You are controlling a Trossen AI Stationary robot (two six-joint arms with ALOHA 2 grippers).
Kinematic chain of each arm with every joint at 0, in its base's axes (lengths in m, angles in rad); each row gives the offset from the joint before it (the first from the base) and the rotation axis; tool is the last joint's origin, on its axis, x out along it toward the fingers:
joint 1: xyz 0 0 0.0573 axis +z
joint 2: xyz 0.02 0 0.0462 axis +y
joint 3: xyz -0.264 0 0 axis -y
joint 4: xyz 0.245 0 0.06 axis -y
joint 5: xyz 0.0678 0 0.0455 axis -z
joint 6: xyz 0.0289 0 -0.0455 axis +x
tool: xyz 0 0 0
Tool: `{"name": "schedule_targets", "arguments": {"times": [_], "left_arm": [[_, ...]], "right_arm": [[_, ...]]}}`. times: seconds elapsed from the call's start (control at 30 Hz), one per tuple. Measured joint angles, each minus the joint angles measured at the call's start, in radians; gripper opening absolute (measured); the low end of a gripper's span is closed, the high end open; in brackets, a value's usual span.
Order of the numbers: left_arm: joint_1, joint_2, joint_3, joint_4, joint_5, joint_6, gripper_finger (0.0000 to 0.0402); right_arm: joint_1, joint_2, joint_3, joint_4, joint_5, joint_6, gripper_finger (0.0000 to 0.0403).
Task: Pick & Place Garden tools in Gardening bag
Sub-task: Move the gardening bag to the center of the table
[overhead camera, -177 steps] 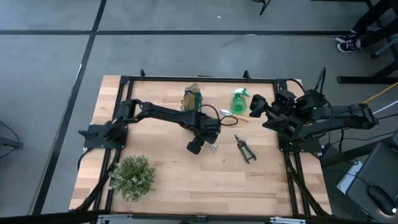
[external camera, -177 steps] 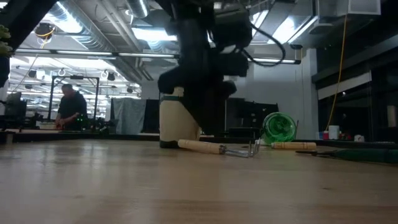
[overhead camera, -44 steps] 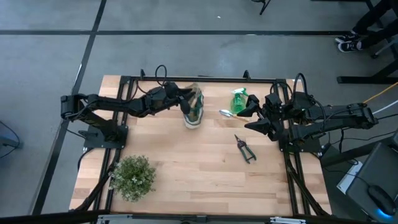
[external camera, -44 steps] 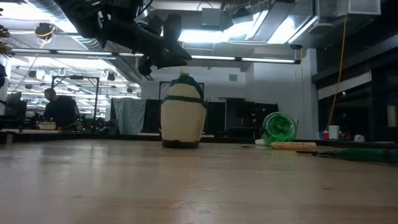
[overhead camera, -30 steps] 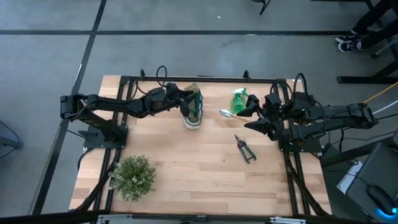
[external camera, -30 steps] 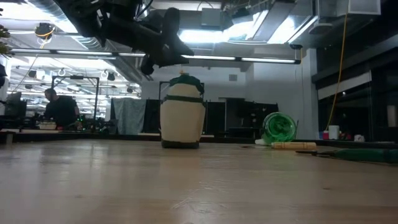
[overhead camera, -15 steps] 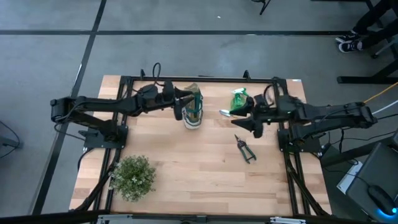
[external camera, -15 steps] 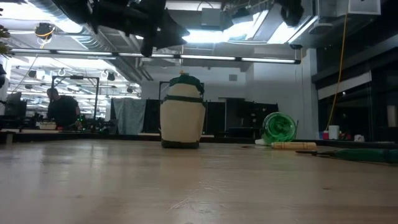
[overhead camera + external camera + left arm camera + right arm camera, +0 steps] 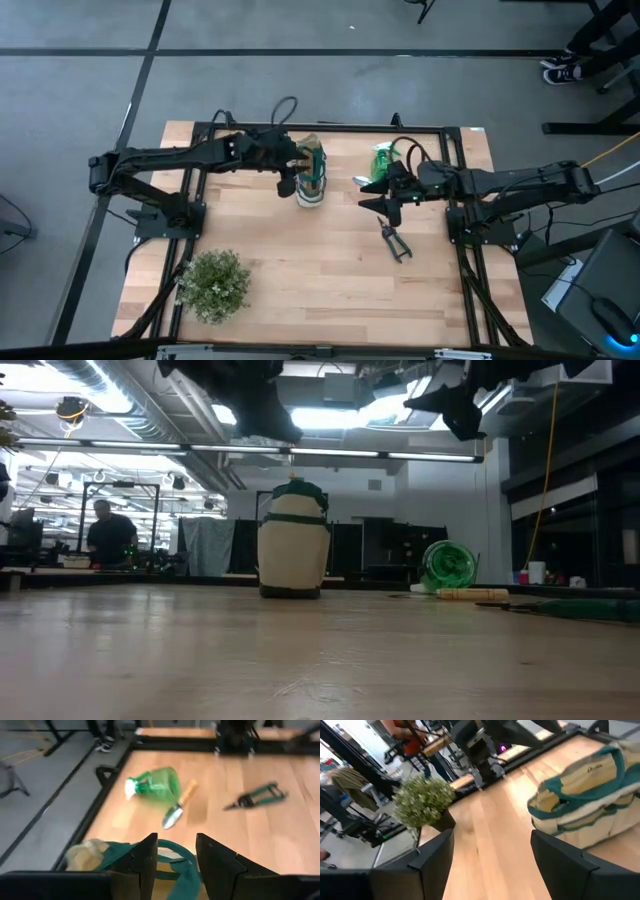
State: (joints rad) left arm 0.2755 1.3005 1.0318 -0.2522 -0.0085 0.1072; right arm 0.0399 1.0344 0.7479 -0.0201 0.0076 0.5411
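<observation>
The cream gardening bag with green trim stands upright at the table's far middle; it also shows in the low view. My left gripper is open and empty, hovering above the bag's left side, over its green straps. My right gripper is open and empty, in the air between the bag and the dark shears. The green spray bottle lies on its side at the far right. The silver trowel lies flat beside it. The rake does not show.
A bushy potted plant stands near the front left corner. A black frame runs around the table's edges. Bare wood lies between the bag, the plant and the shears. A person is in the room beyond.
My right gripper has gone toward the table's left, from beside the spray bottle to above the space between bag and shears, and now shows at the top of the low view. My left gripper has risen from low in front of the bag to above its left side.
</observation>
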Motion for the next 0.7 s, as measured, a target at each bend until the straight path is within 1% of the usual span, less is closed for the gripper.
{"name": "schedule_targets", "arguments": {"times": [0.1, 0.23, 0.4, 0.53, 0.6, 0.7], "left_arm": [[-0.002, 0.035, 0.019, -0.067, 0.043, 0.046, 0.0129], [-0.003, 0.082, 0.048, -0.141, 0.074, 0.046, 0.0129], [-0.021, 0.14, 0.075, -0.138, 0.083, 0.05, 0.0129], [-0.04, 0.194, 0.1, -0.155, 0.081, 0.097, 0.013], [-0.047, 0.217, 0.118, -0.153, 0.063, 0.121, 0.013], [-0.054, 0.254, 0.138, -0.178, -0.027, 0.138, 0.013]], "right_arm": [[-0.006, 0.021, 0.0, 0.0, 0.0, -0.003, 0.0268], [-0.007, 0.034, 0.0, -0.002, 0.0, -0.004, 0.0268], [-0.007, 0.035, 0.0, 0.001, 0.0, -0.006, 0.0268], [-0.007, 0.035, 0.0, 0.001, 0.0, -0.006, 0.0268], [-0.007, 0.035, 0.0, 0.002, 0.0, -0.006, 0.0268], [-0.007, 0.035, 0.0, 0.002, 0.0, 0.008, 0.0268]]}}
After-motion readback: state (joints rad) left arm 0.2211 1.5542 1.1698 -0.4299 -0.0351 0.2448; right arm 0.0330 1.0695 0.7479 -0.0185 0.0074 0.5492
